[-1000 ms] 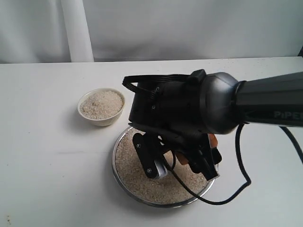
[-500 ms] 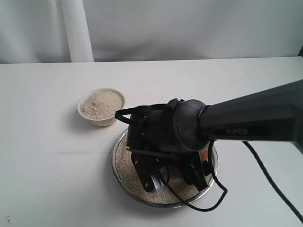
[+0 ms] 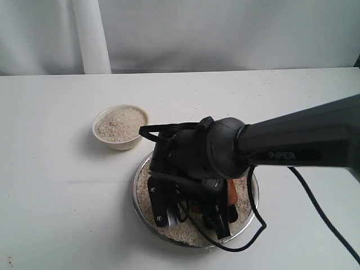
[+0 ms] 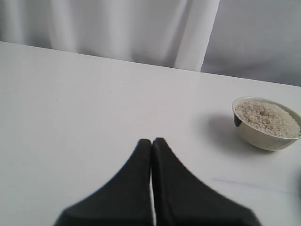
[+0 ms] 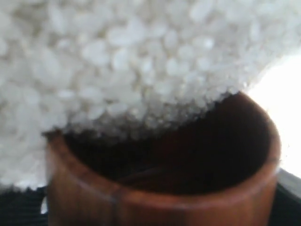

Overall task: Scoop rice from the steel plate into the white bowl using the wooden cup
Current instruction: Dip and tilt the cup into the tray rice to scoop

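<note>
The steel plate (image 3: pixel 135 194) sits at the front middle and holds a bed of rice (image 3: pixel 185 232). My right gripper (image 3: pixel 191 214) is down in the plate, shut on the wooden cup (image 3: pixel 232 192), which shows only as a reddish sliver under the wrist. In the right wrist view the wooden cup (image 5: pixel 164 200) lies tipped, its dark mouth pressed into the rice (image 5: pixel 117 61). The white bowl (image 3: pixel 120 127) stands behind and left of the plate, full of rice. My left gripper (image 4: pixel 151 141) is shut and empty over bare table, with the white bowl (image 4: pixel 265 125) off to one side.
The right arm (image 3: pixel 292 143) and its black cable (image 3: pixel 256 228) reach in from the right and hide much of the plate. A white post (image 3: pixel 91 36) and a pale curtain stand behind the table's far edge.
The right gripper has come down and tipped over the plate, bringing the cup's mouth into the rice. The left gripper has not moved.
</note>
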Motion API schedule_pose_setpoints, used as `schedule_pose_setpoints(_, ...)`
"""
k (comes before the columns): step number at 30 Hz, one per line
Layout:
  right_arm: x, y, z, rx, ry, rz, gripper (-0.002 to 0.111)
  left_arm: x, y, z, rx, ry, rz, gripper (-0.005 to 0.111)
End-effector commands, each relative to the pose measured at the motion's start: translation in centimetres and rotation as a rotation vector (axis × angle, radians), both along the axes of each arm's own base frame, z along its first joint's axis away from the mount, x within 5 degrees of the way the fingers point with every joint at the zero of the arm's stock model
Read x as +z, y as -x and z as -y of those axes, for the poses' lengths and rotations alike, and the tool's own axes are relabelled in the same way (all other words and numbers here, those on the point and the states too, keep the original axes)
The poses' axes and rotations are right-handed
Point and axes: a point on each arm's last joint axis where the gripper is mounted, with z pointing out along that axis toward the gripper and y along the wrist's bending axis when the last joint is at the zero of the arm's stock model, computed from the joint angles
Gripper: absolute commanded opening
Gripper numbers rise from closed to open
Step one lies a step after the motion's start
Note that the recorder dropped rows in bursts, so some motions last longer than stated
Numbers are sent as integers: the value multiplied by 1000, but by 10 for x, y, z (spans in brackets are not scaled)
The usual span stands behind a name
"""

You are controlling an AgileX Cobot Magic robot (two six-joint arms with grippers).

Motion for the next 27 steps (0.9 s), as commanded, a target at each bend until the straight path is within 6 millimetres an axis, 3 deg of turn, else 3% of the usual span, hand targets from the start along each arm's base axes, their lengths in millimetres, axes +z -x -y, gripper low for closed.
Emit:
schedule_pose_setpoints(1,-8,4,-8,-72,-111,-33,0,-1,-1,0,0,10,-2,0)
schedule_pose_setpoints(11,-45,2,-9,-125,-92,-44,0,-1,-1,0,0,10,-2,0)
schedule_pose_setpoints(27,-49,-20,2,-324,-289,-76,0,-1,-1,0,0,10,-2,0)
